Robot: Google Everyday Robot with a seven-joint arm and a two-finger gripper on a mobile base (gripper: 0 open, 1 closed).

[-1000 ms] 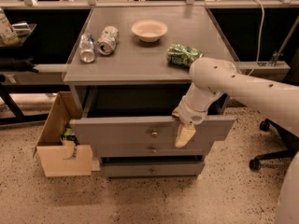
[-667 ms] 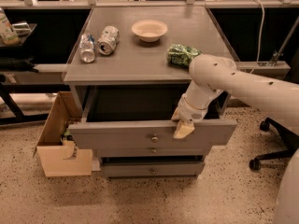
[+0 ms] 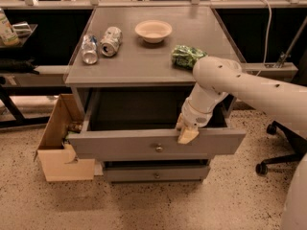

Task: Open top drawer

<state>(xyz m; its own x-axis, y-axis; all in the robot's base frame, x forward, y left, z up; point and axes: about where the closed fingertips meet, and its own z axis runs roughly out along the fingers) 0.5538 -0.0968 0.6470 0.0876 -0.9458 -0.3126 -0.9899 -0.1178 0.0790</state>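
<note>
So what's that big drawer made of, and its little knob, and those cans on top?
The top drawer looks like grey-painted wood: flat, matte, no shine, though I can't be sure. Its knob looks metal, small and glinting. The cans look like silvery metal. The gripper is at the drawer's front edge.

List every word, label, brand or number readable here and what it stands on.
None can be read.
Two silver metal cans lying on the grey cabinet top: printing too blurred.
Crumpled green packet: print blurred.
Grey top drawer, pulled open, and the tan gripper at its front edge: no text.
</note>
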